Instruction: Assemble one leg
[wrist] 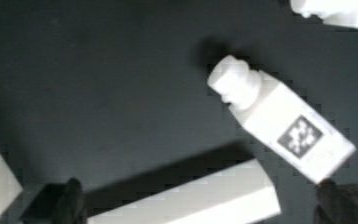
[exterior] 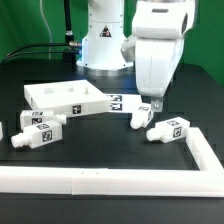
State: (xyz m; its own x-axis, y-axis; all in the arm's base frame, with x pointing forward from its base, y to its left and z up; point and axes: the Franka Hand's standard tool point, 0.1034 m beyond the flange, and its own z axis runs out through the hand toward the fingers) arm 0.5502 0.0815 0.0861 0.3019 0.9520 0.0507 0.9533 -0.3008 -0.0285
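Holds nothing in hand (exterior: 150, 103), fingers (wrist: 60, 200) spread wide. Hovers near leg (exterior: 140, 116) lying on worktop (exterior: 100, 150) by the end of the white frame's right side.

Leg (wrist: 274, 112), far end within wrist view's edge — tag (wrist: 302, 135) blurred; claw (wrist: 197, 203) fingertips cropped

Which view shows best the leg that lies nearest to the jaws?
The wrist view: the leg lies large near the middle of the picture, with its round peg and its tag plain to see. The exterior view shows what seems the same leg only small, beside the jaws, its tag hard to read.
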